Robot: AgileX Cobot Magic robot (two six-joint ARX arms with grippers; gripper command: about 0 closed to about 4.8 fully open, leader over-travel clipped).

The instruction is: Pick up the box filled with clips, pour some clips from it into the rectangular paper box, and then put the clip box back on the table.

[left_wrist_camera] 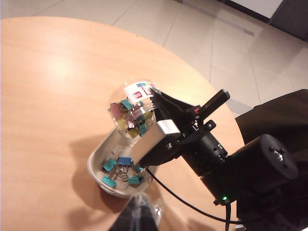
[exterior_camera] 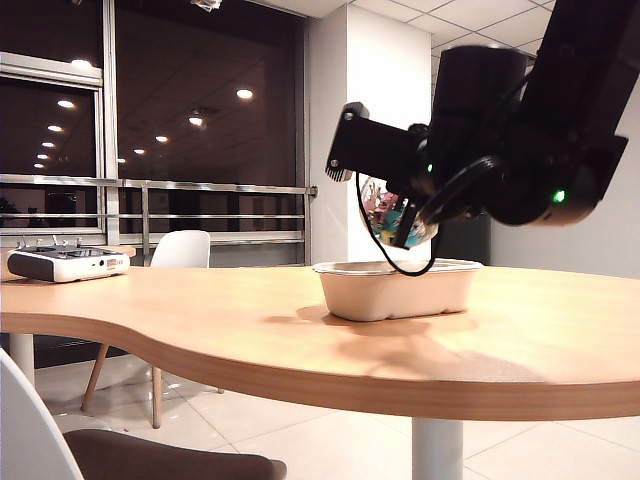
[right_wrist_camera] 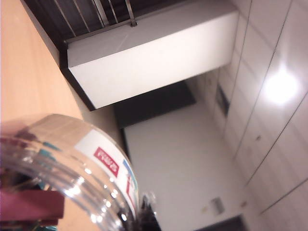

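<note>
The box filled with clips (exterior_camera: pixel 392 214), a clear jar with a white label, hangs tilted over the rectangular paper box (exterior_camera: pixel 395 290). My right gripper (left_wrist_camera: pixel 159 107) is shut on it. In the left wrist view the jar (left_wrist_camera: pixel 131 109) leans mouth-down toward the tray (left_wrist_camera: pixel 94 162), where several blue and teal clips (left_wrist_camera: pixel 123 169) lie. More clips stay inside the jar. The right wrist view shows the jar wall (right_wrist_camera: pixel 72 154) close up against a dark finger (right_wrist_camera: pixel 147 214). My left gripper (left_wrist_camera: pixel 139 214) hovers high above the table, fingers together, holding nothing.
A white-grey controller (exterior_camera: pixel 68 263) rests at the table's far left. The table (exterior_camera: pixel 250 335) has a thick curved front edge. A white chair (exterior_camera: pixel 182 250) stands behind it and another chair (exterior_camera: pixel 150 465) is in the near left foreground.
</note>
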